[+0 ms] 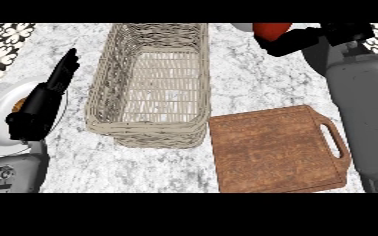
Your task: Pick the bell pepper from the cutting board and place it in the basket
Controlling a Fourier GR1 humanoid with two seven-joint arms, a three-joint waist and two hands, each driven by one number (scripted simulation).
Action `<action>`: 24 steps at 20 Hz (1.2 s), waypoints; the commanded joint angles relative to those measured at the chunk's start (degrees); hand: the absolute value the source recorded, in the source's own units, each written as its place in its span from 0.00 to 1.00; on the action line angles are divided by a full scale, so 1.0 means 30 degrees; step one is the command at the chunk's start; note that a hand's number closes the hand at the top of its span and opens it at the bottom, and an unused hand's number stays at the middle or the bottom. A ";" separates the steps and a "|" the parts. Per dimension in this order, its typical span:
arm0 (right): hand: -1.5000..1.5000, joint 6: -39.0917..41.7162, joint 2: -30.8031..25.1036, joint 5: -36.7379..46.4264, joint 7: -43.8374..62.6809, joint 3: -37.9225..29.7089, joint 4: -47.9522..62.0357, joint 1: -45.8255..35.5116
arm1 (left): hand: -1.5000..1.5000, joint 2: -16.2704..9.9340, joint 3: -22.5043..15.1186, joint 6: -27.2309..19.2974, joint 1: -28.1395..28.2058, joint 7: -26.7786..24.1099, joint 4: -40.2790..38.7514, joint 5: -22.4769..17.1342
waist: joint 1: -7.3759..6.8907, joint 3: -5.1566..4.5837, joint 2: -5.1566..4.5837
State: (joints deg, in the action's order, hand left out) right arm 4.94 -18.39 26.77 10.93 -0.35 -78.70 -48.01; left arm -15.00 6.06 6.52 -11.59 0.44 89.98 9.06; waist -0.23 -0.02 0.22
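A red bell pepper (270, 29) is seen clamped in the curled fingers of the right hand (295, 40), raised at the upper right over the marbled desk (251, 75). The wicker basket (103, 80) is found to that hand's left, and the wooden cutting board (277, 150) below it, nearer the robot. The left hand (46, 100) is held with fingers straight at the far left, beside a plate (7, 102).

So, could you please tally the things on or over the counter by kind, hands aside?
Basket: 1
Cutting board: 1
Bell pepper, red, held in the right hand: 1
White plate, partly behind the left hand: 1
Orange-brown item on the plate: 1
Total: at least 5
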 commanded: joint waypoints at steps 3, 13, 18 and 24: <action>1.00 0.2575 0.1113 -0.1809 0.3972 -0.0122 -0.0216 -0.4477 | 0.50 0.0574 -0.0450 -0.0613 -0.0841 0.0468 -0.0218 0.0652 | 0.0003 -0.0010 -0.0032; 1.00 0.1838 0.4804 -0.0752 0.7364 0.1297 0.3917 -0.9433 | 0.50 -0.0061 0.0088 0.0493 -0.0907 -0.0086 -0.0608 -0.0009 | -0.0228 -0.0020 -0.0131; 1.00 0.1984 0.5834 -0.0692 0.7864 0.1167 0.6797 -1.1064 | 0.50 0.0363 -0.0125 0.0282 -0.0335 0.0797 0.0908 -0.0066 | -0.0396 -0.0016 -0.0132; 1.00 0.2559 0.6109 -0.1209 0.8375 0.1824 0.9169 -1.1391 | 0.50 -0.0168 0.0421 0.0692 -0.0705 -0.0126 -0.0458 -0.0156 | -0.0334 -0.0019 -0.0167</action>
State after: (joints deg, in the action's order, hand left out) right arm 12.49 -0.91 23.14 36.43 4.96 -57.80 -80.41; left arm -14.68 6.68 7.70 -13.12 0.85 89.44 9.00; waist -0.99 -0.07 -0.11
